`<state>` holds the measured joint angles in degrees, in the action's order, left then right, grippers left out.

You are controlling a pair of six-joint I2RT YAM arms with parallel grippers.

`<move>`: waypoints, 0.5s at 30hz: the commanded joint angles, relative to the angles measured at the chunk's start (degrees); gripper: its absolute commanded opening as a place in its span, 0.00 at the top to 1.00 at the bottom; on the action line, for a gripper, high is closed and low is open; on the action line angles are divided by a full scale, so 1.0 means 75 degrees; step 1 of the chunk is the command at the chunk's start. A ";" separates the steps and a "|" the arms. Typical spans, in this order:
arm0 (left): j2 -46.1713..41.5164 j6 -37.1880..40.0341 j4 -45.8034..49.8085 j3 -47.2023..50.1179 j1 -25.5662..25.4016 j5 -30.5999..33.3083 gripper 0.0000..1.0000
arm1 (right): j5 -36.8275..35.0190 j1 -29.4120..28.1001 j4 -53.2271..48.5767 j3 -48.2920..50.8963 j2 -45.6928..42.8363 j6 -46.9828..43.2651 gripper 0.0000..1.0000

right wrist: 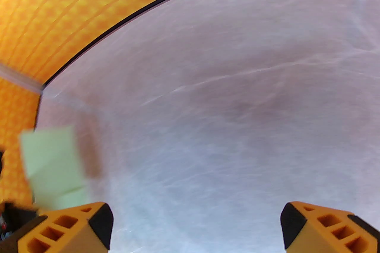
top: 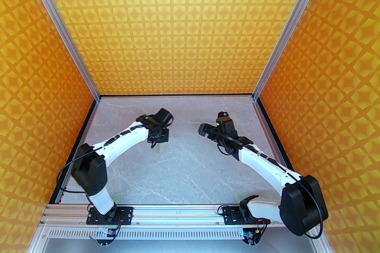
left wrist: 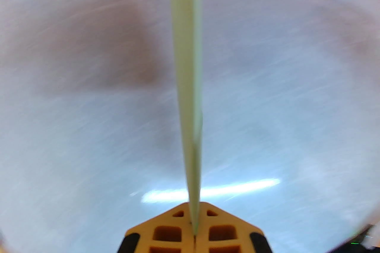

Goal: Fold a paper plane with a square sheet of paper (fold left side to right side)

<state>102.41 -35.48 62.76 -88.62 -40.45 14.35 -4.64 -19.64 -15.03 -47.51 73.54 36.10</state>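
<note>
Jaws: L gripper (left wrist: pixel 194 217) clamped on folded sheet of paper (left wrist: pixel 187 68), R gripper (right wrist: pixel 197 217) wide open over table (right wrist: pixel 237 97).

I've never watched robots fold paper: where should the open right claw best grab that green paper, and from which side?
Likely the free end of the paper, away from where the left gripper pinches it. It is thin and flat, so the right gripper should slide in along an edge, one finger on each broad face.
</note>
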 commanded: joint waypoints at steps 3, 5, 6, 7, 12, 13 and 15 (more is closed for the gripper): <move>0.1509 -0.0869 0.2760 -0.1375 -0.0804 0.1712 1.00 | -0.0517 0.0332 -0.0374 0.0256 -0.0468 -0.0288 0.01; 0.2107 -0.0957 0.2855 -0.1861 -0.1005 0.1697 1.00 | -0.0501 0.0404 -0.0404 0.0335 -0.0568 -0.0357 0.01; 0.2437 -0.1013 0.2895 -0.2165 -0.1079 0.1612 1.00 | -0.0455 0.0437 -0.0413 0.0368 -0.0614 -0.0397 0.01; 0.2716 -0.1036 0.2932 -0.2456 -0.1115 0.1465 1.00 | -0.0394 0.0450 -0.0413 0.0399 -0.0647 -0.0432 0.01; 0.3808 -0.0940 0.2622 -0.3848 -0.1233 0.0161 0.81 | -0.0119 0.0461 -0.0463 0.0562 -0.0798 -0.0522 0.01; 0.3829 -0.0937 0.2412 -0.3924 -0.1240 -0.0139 0.76 | -0.0025 0.0452 -0.0449 0.0592 -0.0825 -0.0534 0.02; 0.3739 -0.1023 0.1886 -0.3941 -0.1227 -0.0699 0.67 | 0.0389 0.0456 -0.0370 0.0643 -0.0812 -0.0602 0.02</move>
<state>131.92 -41.87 79.90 -115.15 -49.52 16.86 -5.34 -16.36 -17.43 -43.64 68.38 33.23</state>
